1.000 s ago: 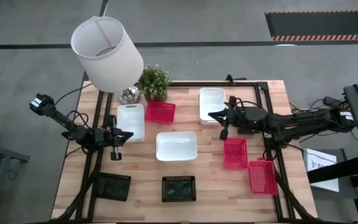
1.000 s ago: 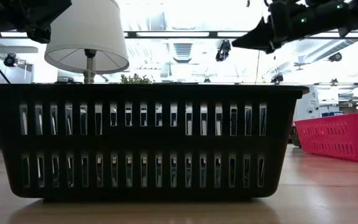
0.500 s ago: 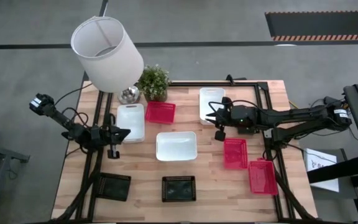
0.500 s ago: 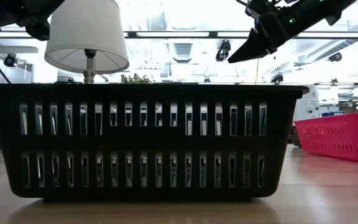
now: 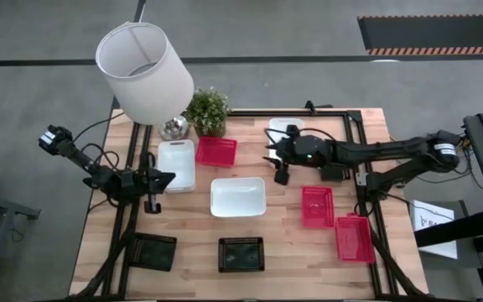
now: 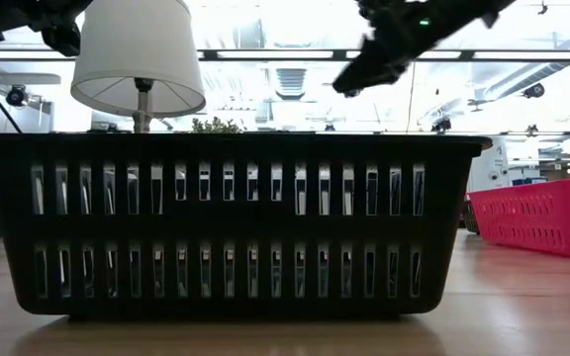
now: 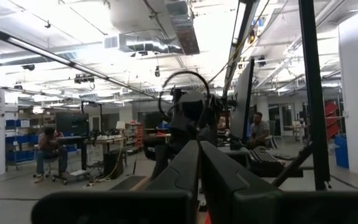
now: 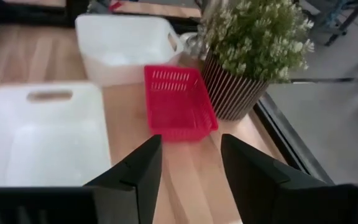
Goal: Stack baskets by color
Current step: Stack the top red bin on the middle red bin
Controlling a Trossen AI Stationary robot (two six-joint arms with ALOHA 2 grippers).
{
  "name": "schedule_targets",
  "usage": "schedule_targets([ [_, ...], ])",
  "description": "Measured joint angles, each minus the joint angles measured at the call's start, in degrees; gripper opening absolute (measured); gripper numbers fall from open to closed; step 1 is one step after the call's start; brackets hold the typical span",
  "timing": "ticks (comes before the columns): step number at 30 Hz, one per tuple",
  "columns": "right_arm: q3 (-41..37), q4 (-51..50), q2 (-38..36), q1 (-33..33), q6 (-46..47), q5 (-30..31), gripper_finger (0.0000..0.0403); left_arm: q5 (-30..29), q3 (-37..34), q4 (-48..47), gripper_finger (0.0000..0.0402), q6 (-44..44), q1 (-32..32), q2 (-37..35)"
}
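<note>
Scanning from the counter's left edge, we see the left claw [image 5: 159, 179] waiting there, pinched shut and empty, just beside a white basket [image 5: 176, 164] near the far-left corner. Two black baskets [image 5: 155, 251] [image 5: 241, 254] sit along the near edge, and a second white basket [image 5: 238, 196] lies mid-counter. A red basket [image 5: 216, 151] rests beside the potted plant [image 5: 207, 111] at the far edge.

Further right, the right claw [image 5: 277, 159] hovers above the counter with its jaws spread and nothing between them; its wrist view looks straight at that red basket [image 8: 179, 103]. Under its arm a third white basket [image 5: 277, 126] shows partly, and two more red baskets [image 5: 318, 206] [image 5: 355, 238] lie toward the near-right corner. We count only two black ones from above.

We judge nothing stacked yet; the step in hand is the reach for the far red basket. Next, the claw needs to descend over one rim wall, close on it, and lift clear of the plant.
</note>
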Motion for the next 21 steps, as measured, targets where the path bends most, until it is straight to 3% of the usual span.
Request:
schedule_targets([
  [8, 12.8, -1.9, 15.3, -0.4, -6.7, 0.0, 0.0154, 0.0, 0.0, 8.5, 0.0000, 9.9, 0.0, -0.2],
  [14, 22.0, -5.7, 24.8, -0.4, -8.9, -0.3, 0.0151, 0.0, 0.0, 12.8, 0.0000, 10.2, 0.0, -1.0],
  [21, 30.1, -10.9, 31.0, -0.7, -6.9, -10.3, 0.0153, 2.8, -0.1, 12.6, 0.0000, 9.7, 0.0, -0.5],
])
